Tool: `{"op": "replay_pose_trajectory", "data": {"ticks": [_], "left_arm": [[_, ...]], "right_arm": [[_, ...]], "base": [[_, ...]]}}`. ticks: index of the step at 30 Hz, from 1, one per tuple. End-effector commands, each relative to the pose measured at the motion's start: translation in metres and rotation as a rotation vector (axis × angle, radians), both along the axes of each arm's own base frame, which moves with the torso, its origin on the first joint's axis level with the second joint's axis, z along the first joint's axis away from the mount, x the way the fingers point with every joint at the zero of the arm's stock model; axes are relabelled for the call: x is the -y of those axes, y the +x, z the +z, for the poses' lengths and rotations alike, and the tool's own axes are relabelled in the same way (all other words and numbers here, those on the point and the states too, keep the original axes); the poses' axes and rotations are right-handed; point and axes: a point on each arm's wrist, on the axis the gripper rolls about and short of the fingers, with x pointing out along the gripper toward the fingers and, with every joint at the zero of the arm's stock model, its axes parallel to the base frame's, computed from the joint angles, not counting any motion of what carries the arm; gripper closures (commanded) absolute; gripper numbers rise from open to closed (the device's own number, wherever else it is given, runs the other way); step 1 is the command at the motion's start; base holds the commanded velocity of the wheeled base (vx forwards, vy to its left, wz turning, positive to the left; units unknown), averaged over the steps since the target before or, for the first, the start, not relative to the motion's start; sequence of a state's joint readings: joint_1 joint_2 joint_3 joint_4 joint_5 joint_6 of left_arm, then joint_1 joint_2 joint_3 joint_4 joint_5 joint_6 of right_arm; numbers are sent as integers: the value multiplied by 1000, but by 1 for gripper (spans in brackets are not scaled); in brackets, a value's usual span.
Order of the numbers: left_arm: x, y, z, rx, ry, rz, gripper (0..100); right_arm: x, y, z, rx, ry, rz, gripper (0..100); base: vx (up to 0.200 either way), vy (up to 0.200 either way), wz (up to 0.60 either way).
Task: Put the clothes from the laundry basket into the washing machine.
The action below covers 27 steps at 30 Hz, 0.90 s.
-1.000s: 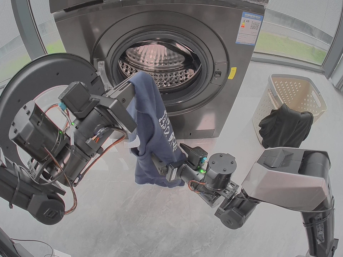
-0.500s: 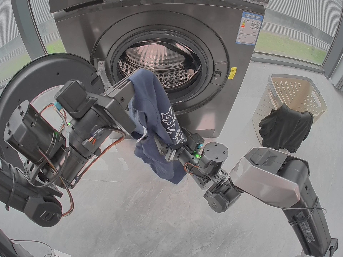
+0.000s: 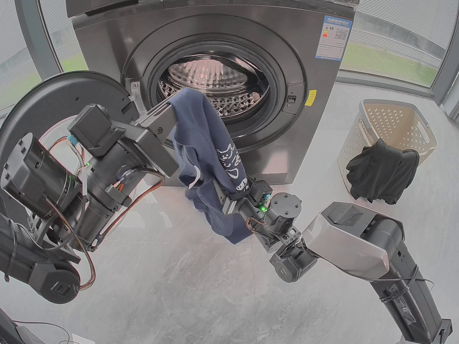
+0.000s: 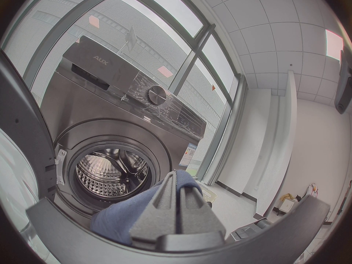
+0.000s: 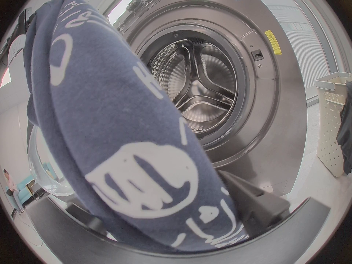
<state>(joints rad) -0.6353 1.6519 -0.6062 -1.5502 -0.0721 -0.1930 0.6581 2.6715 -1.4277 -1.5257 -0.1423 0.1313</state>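
A navy printed cotton shirt (image 3: 201, 134) was held pinched in the left end effector (image 4: 178, 180), just before the grey steel washing machine (image 3: 287, 48). Its lower part was being closed on by the right end effector (image 3: 223, 195), whose grip could not be told.

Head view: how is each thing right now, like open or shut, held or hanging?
Washing machine door, swung wide open.
Drum, no clothes seen inside.
Blue shirt, held up before the drum opening.
Left end effector, shut on the blue shirt's top.
Right end effector, at the shirt's lower part; cloth hides its grip.
Laundry basket, upright on the floor.
Black garment, draped over the basket's rim.
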Motion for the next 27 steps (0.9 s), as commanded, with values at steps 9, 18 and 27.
{"op": "replay_pose_trajectory", "data": {"ticks": [9,18,27], "left_arm": [[-16,27,-16,-54,35,108,100],[-19,43,-54,-167,116,145,100],[-21,59,-112,-299,290,172,100]], "right_arm": [[29,-14,23,-39,-26,-33,100],[72,-23,74,-10,3,-101,100],[89,-27,108,50,39,-129,100]], "base": [[0,0,0],[0,0,0],[0,0,0]]}}
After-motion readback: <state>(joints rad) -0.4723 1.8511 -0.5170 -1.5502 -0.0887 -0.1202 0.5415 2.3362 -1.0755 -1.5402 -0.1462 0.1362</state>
